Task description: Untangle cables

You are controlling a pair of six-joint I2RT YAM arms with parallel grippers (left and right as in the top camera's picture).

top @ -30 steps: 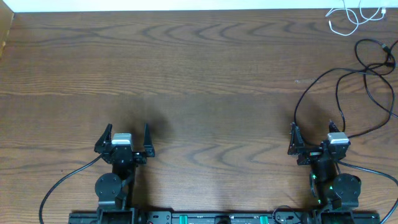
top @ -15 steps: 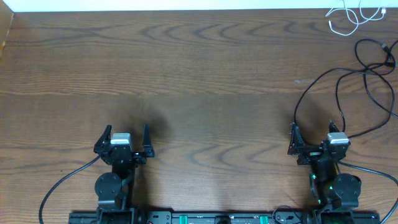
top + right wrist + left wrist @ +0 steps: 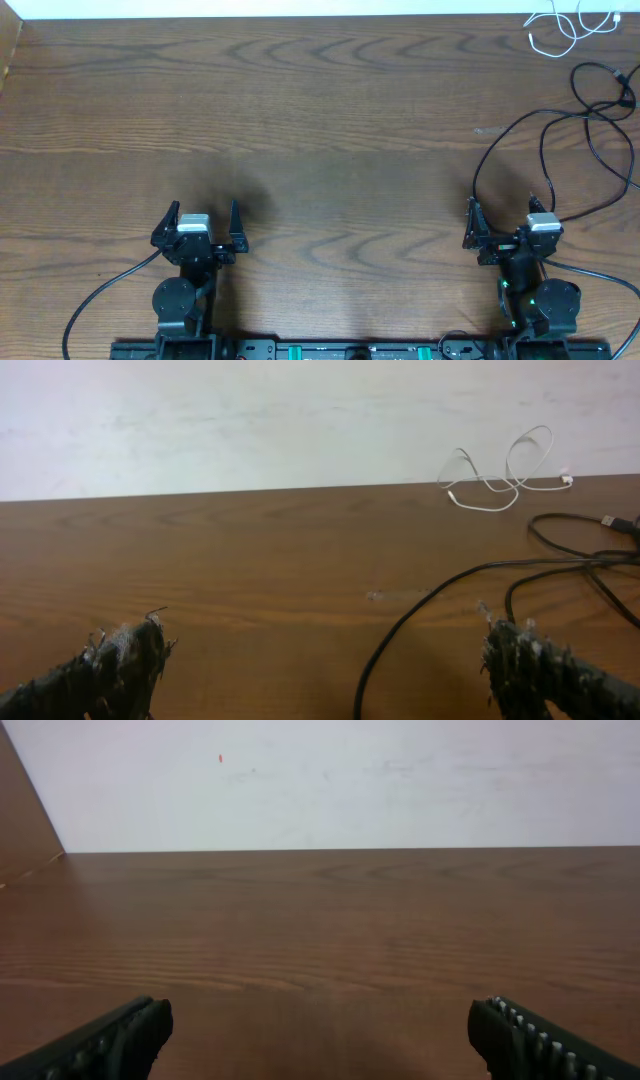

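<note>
At near edge, left claw (image 3: 203,212), right claw (image 3: 504,212) unmoved (agape); cables (image 3: 543,140) unshifted.

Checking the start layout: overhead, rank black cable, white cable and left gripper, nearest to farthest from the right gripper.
1. Black cable, beside the right gripper.
2. White cable, far right corner.
3. Left gripper, far to the left.

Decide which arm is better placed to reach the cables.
Right. The black cable and white cable lie on its side, the black one just ahead of the open right tool; the left tool sits far from both.
</note>
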